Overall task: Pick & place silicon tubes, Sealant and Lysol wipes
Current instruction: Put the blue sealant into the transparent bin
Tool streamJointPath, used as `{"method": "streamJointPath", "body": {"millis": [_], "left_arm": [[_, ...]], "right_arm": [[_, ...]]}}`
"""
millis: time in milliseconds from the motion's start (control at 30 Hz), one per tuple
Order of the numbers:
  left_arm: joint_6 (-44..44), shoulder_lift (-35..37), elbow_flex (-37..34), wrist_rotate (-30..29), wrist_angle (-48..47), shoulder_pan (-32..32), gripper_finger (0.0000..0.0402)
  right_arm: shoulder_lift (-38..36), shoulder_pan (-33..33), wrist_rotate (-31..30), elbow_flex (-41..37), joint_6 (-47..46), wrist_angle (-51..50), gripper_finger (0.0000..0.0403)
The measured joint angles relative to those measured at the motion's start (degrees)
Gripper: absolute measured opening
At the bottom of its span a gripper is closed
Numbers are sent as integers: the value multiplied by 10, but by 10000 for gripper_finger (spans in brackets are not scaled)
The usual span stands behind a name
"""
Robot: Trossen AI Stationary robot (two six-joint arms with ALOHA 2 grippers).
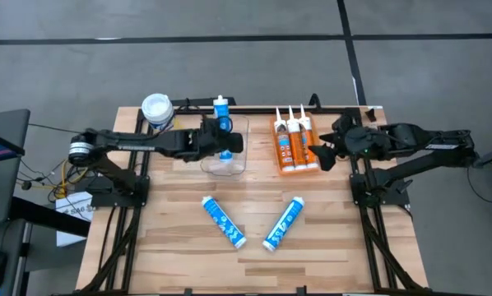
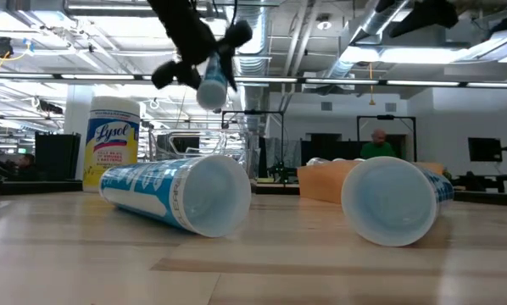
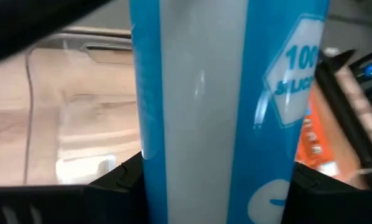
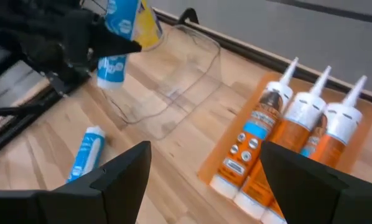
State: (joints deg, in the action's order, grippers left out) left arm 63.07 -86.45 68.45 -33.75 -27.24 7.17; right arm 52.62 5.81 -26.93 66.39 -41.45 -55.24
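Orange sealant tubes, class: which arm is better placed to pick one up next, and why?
The right. Its open gripper hangs empty beside the orange sealant tubes, while the left gripper is shut on a blue silicone tube over the clear bin.

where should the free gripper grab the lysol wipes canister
Take the Lysol wipes around the yellow-labelled body just under the white lid, coming in level from the side. It stands upright at the table's back left corner and looks wide, so the right gripper, open near the orange tubes, would likely need nearly its full opening.
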Motion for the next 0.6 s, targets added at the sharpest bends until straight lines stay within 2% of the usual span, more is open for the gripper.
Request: {"method": "streamJointPath", "body": {"millis": [200,367,600], "left_arm": [[-12,-41,0,60,-18,40,193],[-15,-78,0,76,-38,41,193],[3,-106,0,91,-51,41,193]], "right_arm": [[9,43,-21,0,-26,-17,295],[22,69,-49,0,-39,-17,295],[29,86,-52,-1,-52,-15,295]]}}
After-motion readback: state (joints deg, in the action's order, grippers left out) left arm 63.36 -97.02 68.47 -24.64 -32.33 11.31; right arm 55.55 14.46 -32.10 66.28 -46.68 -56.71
